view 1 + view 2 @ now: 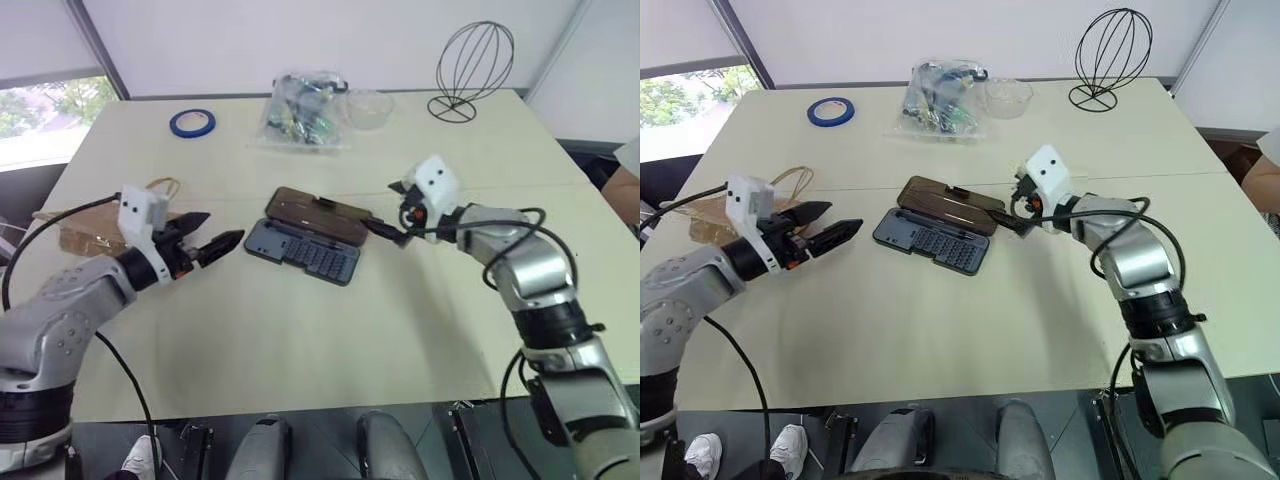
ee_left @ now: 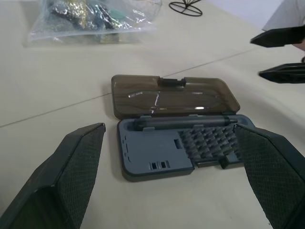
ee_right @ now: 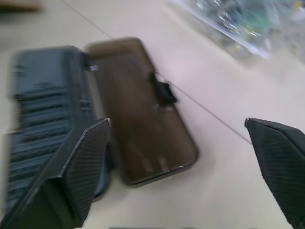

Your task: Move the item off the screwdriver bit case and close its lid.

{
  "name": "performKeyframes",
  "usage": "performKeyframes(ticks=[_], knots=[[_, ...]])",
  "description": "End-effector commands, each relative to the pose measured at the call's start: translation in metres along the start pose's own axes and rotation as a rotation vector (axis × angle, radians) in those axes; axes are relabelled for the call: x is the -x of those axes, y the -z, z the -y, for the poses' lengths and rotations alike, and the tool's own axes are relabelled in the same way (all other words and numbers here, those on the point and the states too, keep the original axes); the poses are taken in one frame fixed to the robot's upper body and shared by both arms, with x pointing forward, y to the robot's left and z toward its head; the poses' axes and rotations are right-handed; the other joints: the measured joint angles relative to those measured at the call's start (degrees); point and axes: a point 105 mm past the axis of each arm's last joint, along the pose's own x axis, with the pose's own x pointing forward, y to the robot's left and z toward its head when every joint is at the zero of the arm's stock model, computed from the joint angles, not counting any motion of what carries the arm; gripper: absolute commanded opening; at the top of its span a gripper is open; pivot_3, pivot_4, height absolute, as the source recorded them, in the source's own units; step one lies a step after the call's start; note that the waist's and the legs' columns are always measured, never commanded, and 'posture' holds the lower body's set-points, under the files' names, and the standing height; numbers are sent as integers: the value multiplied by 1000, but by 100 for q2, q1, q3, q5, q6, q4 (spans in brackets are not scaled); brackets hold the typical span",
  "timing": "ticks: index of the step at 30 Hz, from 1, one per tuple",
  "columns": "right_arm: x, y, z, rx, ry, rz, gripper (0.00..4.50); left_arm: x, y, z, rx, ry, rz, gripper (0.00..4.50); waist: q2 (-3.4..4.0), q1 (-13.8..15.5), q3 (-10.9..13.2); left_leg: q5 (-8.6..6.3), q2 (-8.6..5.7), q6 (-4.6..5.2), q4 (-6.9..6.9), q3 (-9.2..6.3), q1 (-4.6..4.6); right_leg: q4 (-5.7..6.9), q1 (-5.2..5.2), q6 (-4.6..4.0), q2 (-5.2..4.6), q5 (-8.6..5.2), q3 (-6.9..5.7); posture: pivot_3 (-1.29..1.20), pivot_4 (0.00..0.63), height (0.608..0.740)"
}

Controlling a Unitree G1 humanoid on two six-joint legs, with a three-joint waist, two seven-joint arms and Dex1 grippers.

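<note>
Right wrist view, blurred: right gripper [image 3: 176, 176] jaws wide, seemingly straddling lid [image 3: 143, 114] edge; left gripper [image 1: 222, 243] jaws spread, empty.

No readable text, labels, brands, numbers or signs anywhere. Screwdriver bit case [image 2: 181, 148] and lid [image 2: 174, 95]: plain plastic, no print legible. Clear plastic bag [image 1: 300, 112] at far side of table: contents too small and jumbled, nothing readable. Blue tape roll [image 1: 192, 123] far left: no marking visible. Brown paper bag [image 1: 95, 232] at left: blank.
</note>
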Motion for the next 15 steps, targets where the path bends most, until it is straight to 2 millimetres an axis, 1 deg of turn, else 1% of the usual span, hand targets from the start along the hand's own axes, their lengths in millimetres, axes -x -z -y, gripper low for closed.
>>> performKeyframes(ticks=[1,2,3,5,8,12,15], knots=[[-16,-21,7,5,82,12,4434,-2,-7,3,-28,3,36,4500,0,-7,0,0,0,-1,0,0,-3,0,-2,0,0,0,0,0,150,740],[-21,-24,8,-5,105,5,4434,-2,-7,3,-25,0,40,4500,0,-12,0,1,0,-1,0,0,-5,3,-6,0,0,0,0,0,150,740],[-27,-22,10,-5,145,-27,4434,-3,-6,3,-23,-4,43,4500,0,-16,0,2,0,-3,1,0,-9,6,-13,0,0,0,0,0,150,740],[-35,-17,10,-28,166,-75,4434,-4,-6,4,-22,-7,47,4500,0,-19,0,4,0,-8,2,-1,-20,14,-28,0,0,1,0,0,150,740],[-45,-1,16,-96,221,-185,4434,-4,-6,6,-20,-15,53,4500,0,-3,0,5,-1,-10,2,-1,-23,14,-31,0,-1,1,0,0,150,740],[-50,11,17,-188,241,-261,4434,-1,-5,5,-20,-34,55,4500,0,-17,0,6,-2,-10,3,-1,-27,13,-33,-1,-1,1,0,0,150,740],[-52,23,11,-226,238,-306,4434,1,-4,3,-19,-54,60,4500,0,-68,0,6,-1,-10,2,-1,-27,14,-34,-1,-1,1,0,0,150,740]])
